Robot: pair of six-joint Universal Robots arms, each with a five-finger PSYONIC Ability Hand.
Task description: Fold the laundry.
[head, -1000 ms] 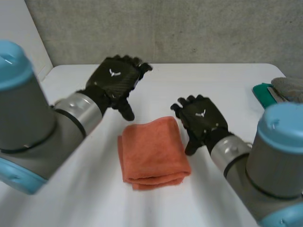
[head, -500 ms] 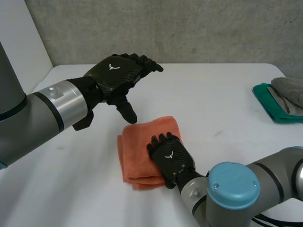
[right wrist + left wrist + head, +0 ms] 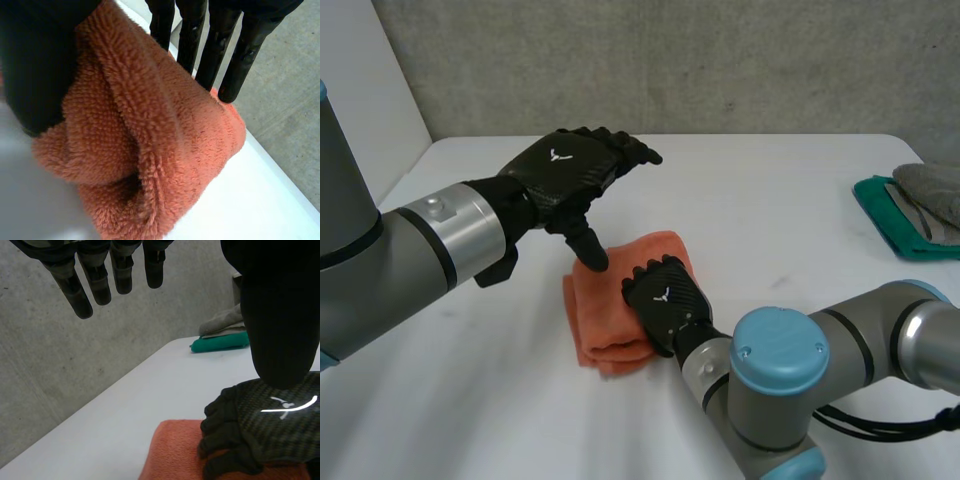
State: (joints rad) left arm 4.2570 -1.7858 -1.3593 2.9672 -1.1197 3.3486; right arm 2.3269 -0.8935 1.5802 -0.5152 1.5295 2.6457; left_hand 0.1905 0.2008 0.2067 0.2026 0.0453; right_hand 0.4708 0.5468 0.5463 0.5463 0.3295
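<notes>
White table (image 3: pixel 790 190), concrete wall (image 3: pixel 670 60) behind. Head view: right hand (image 3: pixel 665 298) sits on the mid-table towel (image 3: pixel 595 320), nearer than the left hand (image 3: pixel 562 170), which hovers just left of centre. Left wrist view: its fingers (image 3: pixel 80 295) are straight and empty. Right wrist view: thumb and fingers pinch bunched towel.

No readable text. White emblem on back of left robot hand (image 3: pixel 565 168), right robot hand (image 3: pixel 665 303).

A thick orange towel (image 3: pixel 598 305) lies near the middle of the table (image 3: pixel 770 200), folded into a small packet of several layers. Its surface is fluffy. The layered edges point to the near side. The right hand (image 3: pixel 665 300) grips its right part, fingers on top and thumb at the side, and the fabric bulges between them.
</notes>
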